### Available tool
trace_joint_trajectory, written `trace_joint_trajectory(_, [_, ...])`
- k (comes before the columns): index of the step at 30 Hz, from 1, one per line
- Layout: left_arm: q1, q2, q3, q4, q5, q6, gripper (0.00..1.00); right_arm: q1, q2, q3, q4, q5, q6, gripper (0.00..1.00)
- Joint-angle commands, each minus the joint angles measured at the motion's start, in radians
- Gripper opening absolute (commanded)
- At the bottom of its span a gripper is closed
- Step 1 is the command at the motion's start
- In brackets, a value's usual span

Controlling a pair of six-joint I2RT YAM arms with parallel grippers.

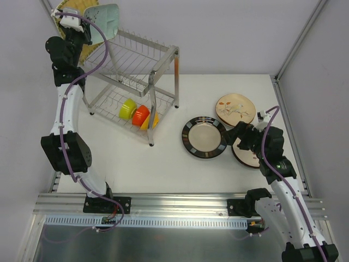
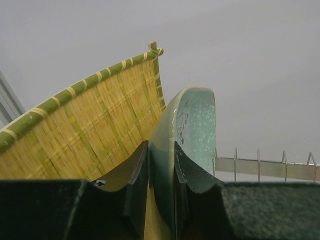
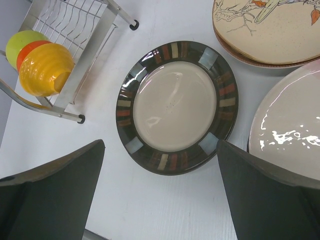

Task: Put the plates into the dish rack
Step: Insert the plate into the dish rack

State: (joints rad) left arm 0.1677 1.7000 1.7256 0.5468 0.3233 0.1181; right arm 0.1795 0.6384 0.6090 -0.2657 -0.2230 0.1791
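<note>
Since the left gripper [image 2: 160, 147] clamps only the teal plate [image 2: 197, 125] at its rim, seemingly thinly, it could slip; the right gripper [image 3: 160, 150] gapes empty.

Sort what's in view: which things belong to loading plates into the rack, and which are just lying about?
Part of the job: dish rack; teal plate; yellow woven plate; dark-rimmed plate; floral plate; glossy white plate.
Just there: green bowl, orange bowl and yellow bowl, all in the rack's lower tier.
</note>
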Motion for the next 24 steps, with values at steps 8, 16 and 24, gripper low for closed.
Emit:
trace_joint_trajectory(8, [0.055, -0.036, 0.035, -0.001, -0.009, 0.106, 0.14, -0.009, -0.025, 0.000, 0.029, -0.010, -0.033, 0.99])
trace_joint_trajectory(16, [0.062, -0.025, 0.051, -0.071, -0.007, 0.166, 0.20, -0.009, -0.032, -0.008, 0.028, -0.006, -0.040, 1.00])
trace_joint_trajectory(24, [0.062, -0.019, 0.065, -0.140, -0.027, 0.235, 0.34, -0.009, -0.036, -0.014, 0.022, -0.007, -0.043, 1.00])
